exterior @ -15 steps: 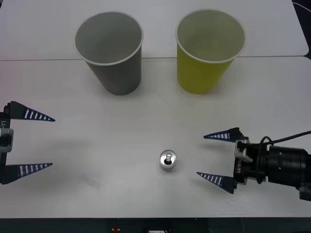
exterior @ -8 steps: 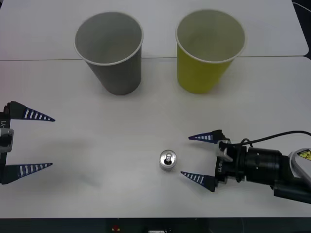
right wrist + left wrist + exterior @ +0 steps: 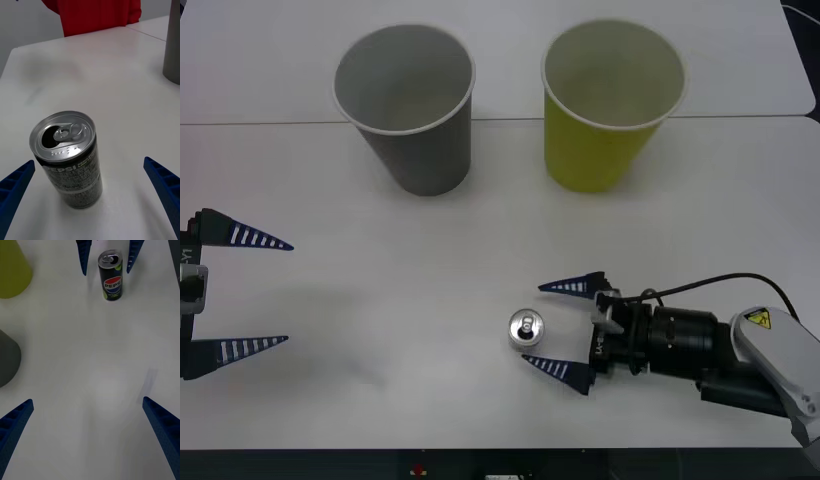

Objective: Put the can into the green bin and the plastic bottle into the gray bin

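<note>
Right gripper [image 3: 547,327]: jaws wide, empty, tips flanking the upright metal can [image 3: 525,329] without contact. Left gripper [image 3: 268,293]: jaws wide, empty, well apart.

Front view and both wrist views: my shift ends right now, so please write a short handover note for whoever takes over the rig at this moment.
Right gripper: open, low over the white table, its blue ribbed fingers on either side of the small dark metal drink can with a silver pull-tab top, not touching it.
Left gripper: open, idle at the table's left side.
The can stands upright near the table's front edge. The large yellow-green tapered bin and the large gray tapered bin stand upright at the back.
Done: nothing binned yet.
Left: grasp the can, drop it into the yellow-green bin.
</note>
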